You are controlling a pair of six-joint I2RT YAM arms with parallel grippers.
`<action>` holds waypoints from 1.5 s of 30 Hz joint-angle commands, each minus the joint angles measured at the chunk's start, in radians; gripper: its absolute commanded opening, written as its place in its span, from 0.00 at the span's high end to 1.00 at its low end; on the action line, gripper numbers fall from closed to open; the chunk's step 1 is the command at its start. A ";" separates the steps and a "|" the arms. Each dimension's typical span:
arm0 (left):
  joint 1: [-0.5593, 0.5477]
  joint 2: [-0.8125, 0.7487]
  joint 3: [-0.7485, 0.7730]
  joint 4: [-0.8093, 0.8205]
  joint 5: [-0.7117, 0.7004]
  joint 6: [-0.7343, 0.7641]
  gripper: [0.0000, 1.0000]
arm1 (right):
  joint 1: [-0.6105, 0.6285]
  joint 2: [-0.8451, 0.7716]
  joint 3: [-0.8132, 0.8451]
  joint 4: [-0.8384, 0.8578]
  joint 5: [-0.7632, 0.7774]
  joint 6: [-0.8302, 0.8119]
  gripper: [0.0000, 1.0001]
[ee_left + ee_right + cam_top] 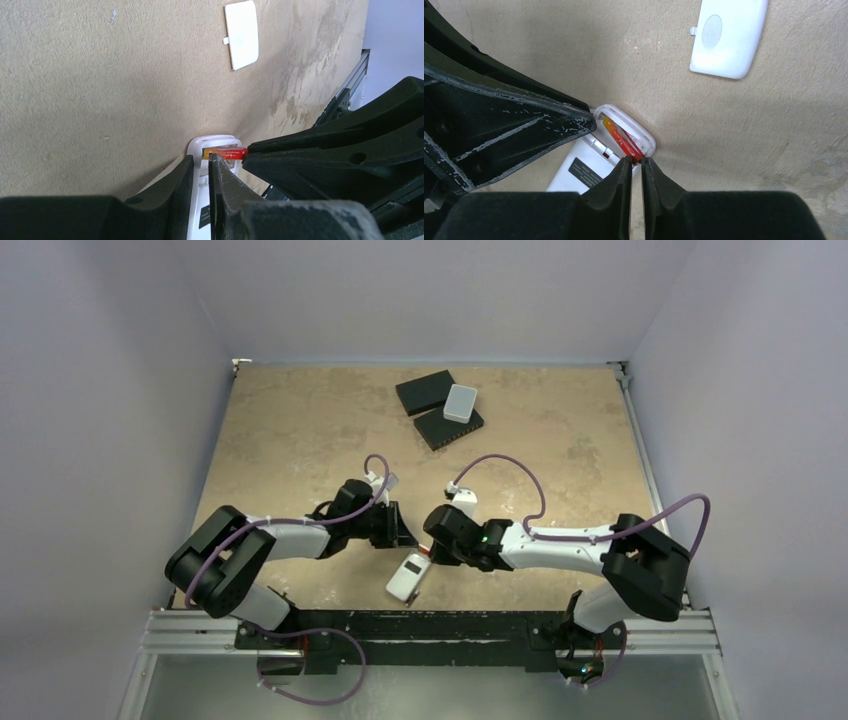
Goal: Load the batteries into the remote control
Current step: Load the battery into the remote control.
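Note:
The white remote control [405,578] lies back-up near the table's front edge, its battery recess open. My left gripper [201,157] is shut on the remote's side wall [201,172], and its fingers straddle it. The red-orange battery [620,137] lies slanted in the recess and also shows in the left wrist view [226,153]. My right gripper [636,161] is shut on that battery's near end. In the top view the left gripper [403,533] and right gripper [432,548] meet over the remote's far end. The dark battery lies on the table beside the remote's near end.
A loose white cover panel [729,37] with a small tab lies on the table beyond the remote, and it shows in the left wrist view [242,34] too. Two black flat boxes [425,392] and a pale grey box [460,402] sit at the table's far side.

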 commanded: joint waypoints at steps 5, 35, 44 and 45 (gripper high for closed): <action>-0.007 0.011 0.018 0.055 0.025 0.008 0.84 | -0.006 0.032 0.028 0.027 0.018 0.005 0.83; -0.018 -0.009 0.004 0.060 0.035 -0.004 0.86 | -0.006 0.238 0.171 -0.138 0.065 -0.097 0.81; -0.018 -0.038 -0.009 0.059 0.037 -0.005 0.86 | -0.004 0.300 0.252 -0.242 0.096 -0.135 0.83; -0.018 -0.042 -0.008 0.059 0.038 -0.005 0.86 | -0.004 0.307 0.261 -0.253 0.097 -0.141 0.84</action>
